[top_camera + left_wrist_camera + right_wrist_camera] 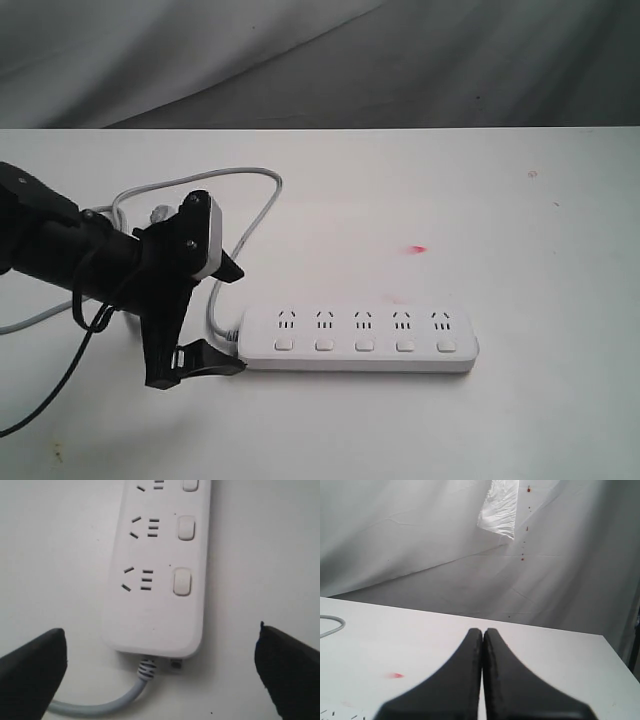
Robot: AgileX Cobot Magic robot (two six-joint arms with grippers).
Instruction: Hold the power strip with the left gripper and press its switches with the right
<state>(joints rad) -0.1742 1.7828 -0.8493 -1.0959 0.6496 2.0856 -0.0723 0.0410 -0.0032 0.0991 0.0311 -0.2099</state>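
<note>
Toward the table's near edge, about midway along it, power strip (358, 340) lies flat, long axis parallel to that edge. Sockets face up. Five switches (364, 345) run in a row on the side nearer the edge, one per socket. Grey cord (265, 205) leaves the strip's left end and loops off toward the far edge.

Left arm: enters over the left edge of the table, low and slanting toward the strip's cord end. Wrist is rolled, so one finger sits on the far side and the other on the near side. Left claw (238, 322) is spread wide, with fingertips level with the strip's cord end, one on each side.

Left wrist view: the left claw (160, 680) has both fingers (30, 675) clear of the strip (155, 610), with bare table showing between each finger and the casing. No contact, nothing gripped. Nearest switch (182, 581) and the cord (100, 707) are plain in this view.

Right arm: not seen in the exterior view. Its wrist view shows the right claw (483, 635) with the two fingers pressed flat together and nothing between them. It is held above the table (545, 650) and points toward the grey cloth backdrop (420, 540).

Small red spot (417, 249) on the table, on the far side of the strip and apart from it.
</note>
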